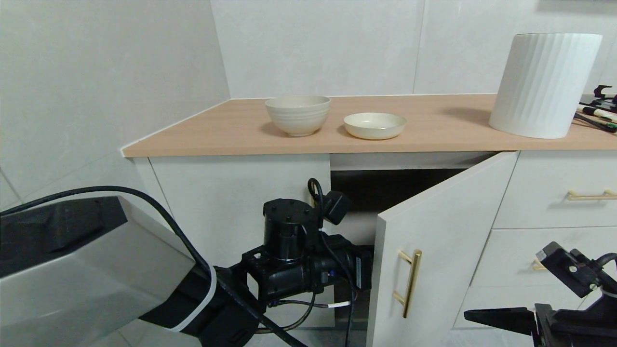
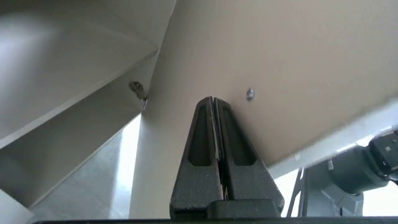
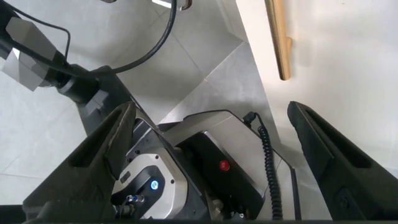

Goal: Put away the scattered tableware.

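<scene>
My left gripper (image 2: 213,109) has its fingers (image 2: 200,149) pressed flat together on nothing. It sits low in front of the white cabinet, close to a pale panel. My right gripper (image 3: 211,111) is spread wide and empty, low near the brass bar handle (image 3: 278,37) of the open white cabinet door (image 1: 443,250).

The tableware is above both of them on the wood-tone tabletop (image 1: 217,130). A deep cream ribbed ceramic bowl (image 1: 298,114) stands at about 11 o'clock in my head view. A shallow cream ceramic dish (image 1: 375,125) lies just beside it at its 3 o'clock, not touching. Both are upright and look empty.

I judge both to be glazed ceramic, so rigid, slick, weighty for their size and quick to chip. I would take the bowl by its rim at 6 o'clock, one finger inside and one outside, and carry it level. The dish's low wall offers little to bite on, so it needs a firm pinch on the near rim and a slow lift.

The tabletop is flat and smooth and runs into a tiled corner at 9 o'clock. A tall white ribbed cylindrical container (image 1: 544,84) stands well apart at 3 o'clock, with some pens (image 1: 597,114) beyond it. Below the dish, the dark cabinet opening (image 1: 385,185) looks like the likely place to store both pieces. The door's edge and the tabletop's front lip are what I might knock on the way in.
</scene>
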